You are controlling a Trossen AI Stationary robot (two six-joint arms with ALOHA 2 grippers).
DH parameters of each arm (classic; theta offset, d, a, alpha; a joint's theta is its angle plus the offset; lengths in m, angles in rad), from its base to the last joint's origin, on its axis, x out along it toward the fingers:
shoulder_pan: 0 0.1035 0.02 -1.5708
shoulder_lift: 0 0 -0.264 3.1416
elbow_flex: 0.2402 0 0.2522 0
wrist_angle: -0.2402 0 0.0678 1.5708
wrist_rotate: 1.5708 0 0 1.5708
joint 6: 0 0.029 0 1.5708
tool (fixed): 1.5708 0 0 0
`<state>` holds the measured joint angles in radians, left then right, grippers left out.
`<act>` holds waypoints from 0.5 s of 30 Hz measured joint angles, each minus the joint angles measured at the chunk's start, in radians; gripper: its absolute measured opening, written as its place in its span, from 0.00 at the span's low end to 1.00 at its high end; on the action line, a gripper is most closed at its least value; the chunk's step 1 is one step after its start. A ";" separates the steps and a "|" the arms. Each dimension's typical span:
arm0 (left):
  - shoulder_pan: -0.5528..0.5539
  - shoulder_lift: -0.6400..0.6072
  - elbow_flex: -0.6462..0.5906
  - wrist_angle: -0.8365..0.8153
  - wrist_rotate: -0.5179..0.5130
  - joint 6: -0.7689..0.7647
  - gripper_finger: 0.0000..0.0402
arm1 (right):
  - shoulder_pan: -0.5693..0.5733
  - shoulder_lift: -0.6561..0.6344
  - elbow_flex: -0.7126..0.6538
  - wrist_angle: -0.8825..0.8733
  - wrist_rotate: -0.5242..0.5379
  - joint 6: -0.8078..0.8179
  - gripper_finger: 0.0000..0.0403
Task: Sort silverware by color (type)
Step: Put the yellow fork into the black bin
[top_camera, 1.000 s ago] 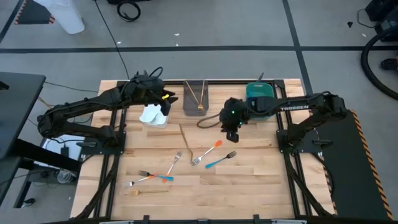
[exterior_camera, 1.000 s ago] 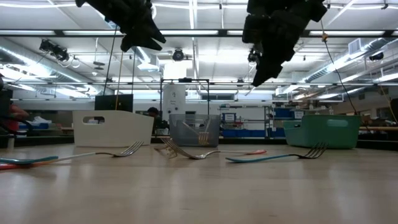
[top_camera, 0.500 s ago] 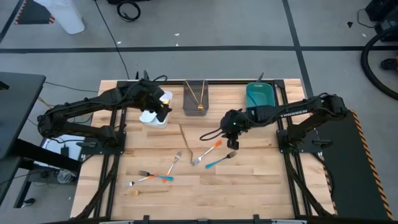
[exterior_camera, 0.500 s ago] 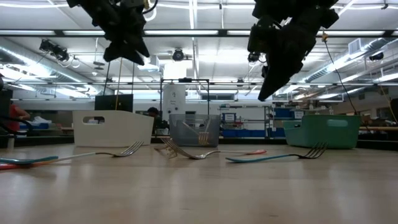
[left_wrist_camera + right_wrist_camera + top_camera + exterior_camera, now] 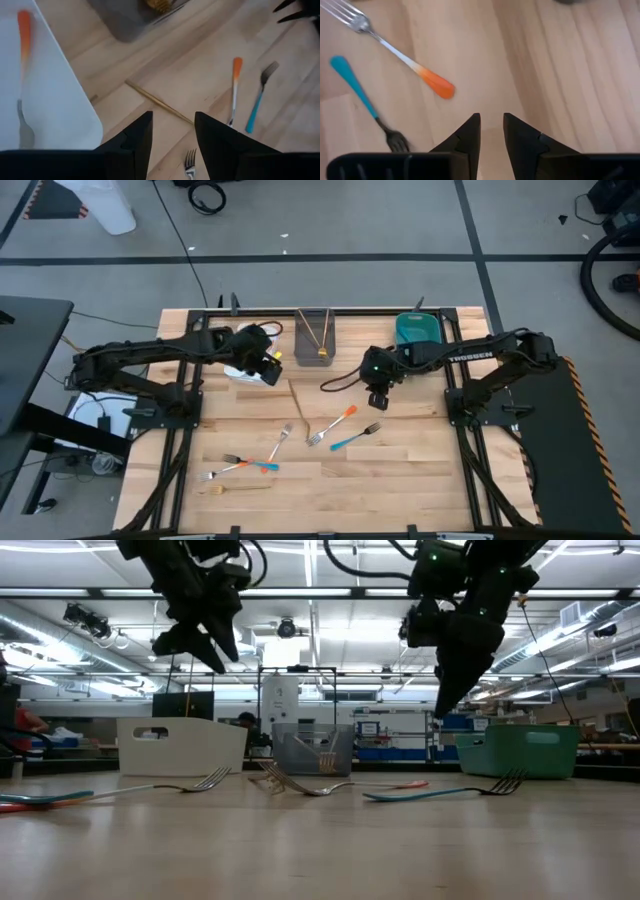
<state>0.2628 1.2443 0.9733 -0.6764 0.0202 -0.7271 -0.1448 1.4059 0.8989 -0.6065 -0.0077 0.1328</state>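
Note:
Silverware lies flat on the wooden table. An orange-handled fork (image 5: pixel 338 423) and a blue-handled fork (image 5: pixel 355 438) lie mid-table, and more forks (image 5: pixel 245 465) and a gold fork (image 5: pixel 235 488) lie near the front left. My right gripper (image 5: pixel 378 396) hangs above the table just beyond the orange-handled fork (image 5: pixel 402 59), pointing steeply down, open a little and holding nothing. My left gripper (image 5: pixel 271 370) is open and holds nothing. It hangs over the near right corner of the white bin (image 5: pixel 55 95), where one orange-handled fork (image 5: pixel 22 60) lies.
A grey bin (image 5: pixel 317 336) holding gold utensils stands at the far middle and a teal bin (image 5: pixel 417 330) at the far right. A thin gold stick (image 5: pixel 297 397) lies between the bins and the forks. Bare wood fills the table's near right.
My left gripper has come down from above the white bin toward the table's near edge, rolling its wrist as it went. My right gripper has sunk toward the table near the orange-handled fork. The silverware has not moved.

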 joint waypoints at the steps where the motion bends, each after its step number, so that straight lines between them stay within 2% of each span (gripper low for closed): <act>1: -0.006 0.014 0.000 0.008 -0.001 -0.018 0.39 | -0.010 0.000 0.000 -0.001 -0.005 -0.008 0.22; 7: -0.043 0.089 0.000 0.038 -0.001 -0.134 0.39 | -0.056 0.000 0.000 0.000 -0.047 -0.051 0.19; 15: -0.125 0.188 0.000 0.127 -0.012 -0.320 0.39 | -0.068 0.000 0.000 0.004 -0.038 -0.163 0.17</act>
<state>0.1378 1.4321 0.9733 -0.5492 0.0085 -1.0470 -0.2127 1.4055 0.8990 -0.6029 -0.0458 -0.0300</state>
